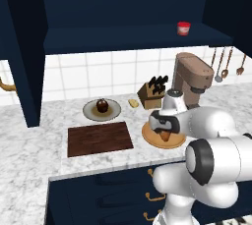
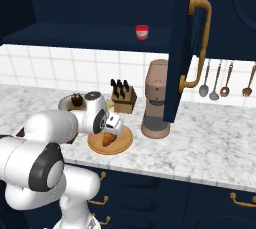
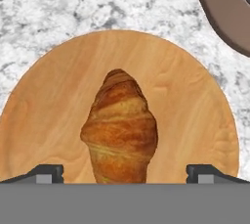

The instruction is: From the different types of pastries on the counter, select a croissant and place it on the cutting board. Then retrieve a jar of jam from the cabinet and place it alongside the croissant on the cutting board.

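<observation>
Pincer wide (astride), over croissant

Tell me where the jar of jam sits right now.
The jar of jam stands on the open cabinet shelf, toward its right end, above the brown coffee machine.

no readable text, no labels, no numbers, no signs

Arm reaches forward from the base, bent sharply at the elbow, forearm running level toward the hand. Wrist angled down, hand pointing at the surface below. Gripper hangs low; fingertips spread wide apart, one at each side of the hand view, nothing clamped between them.
</observation>
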### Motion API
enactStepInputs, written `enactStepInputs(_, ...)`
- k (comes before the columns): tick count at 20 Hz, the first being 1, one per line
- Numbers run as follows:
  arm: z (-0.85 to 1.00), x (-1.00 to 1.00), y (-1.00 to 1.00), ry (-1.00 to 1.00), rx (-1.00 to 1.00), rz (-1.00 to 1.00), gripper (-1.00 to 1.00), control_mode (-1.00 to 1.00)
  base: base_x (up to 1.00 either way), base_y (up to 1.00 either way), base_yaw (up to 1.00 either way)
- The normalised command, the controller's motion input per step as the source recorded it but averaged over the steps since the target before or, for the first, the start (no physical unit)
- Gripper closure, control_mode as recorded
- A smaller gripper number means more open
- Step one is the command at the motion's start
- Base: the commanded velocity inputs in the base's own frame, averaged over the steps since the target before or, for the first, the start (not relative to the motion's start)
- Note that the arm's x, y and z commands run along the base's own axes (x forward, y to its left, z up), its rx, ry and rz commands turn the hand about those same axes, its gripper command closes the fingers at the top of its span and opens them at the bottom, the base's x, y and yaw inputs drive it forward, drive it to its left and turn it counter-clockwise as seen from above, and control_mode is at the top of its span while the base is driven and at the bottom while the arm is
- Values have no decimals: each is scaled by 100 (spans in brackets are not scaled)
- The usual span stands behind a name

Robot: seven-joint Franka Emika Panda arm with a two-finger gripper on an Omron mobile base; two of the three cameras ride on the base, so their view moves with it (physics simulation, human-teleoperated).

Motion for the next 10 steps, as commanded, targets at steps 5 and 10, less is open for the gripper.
enactStepInputs(5,-28,3,0,0,0,-1,-100,-100,0,0,0)
enactStepInputs(10,-14,9,0,0,0,0,-100,-100,0,0,0)
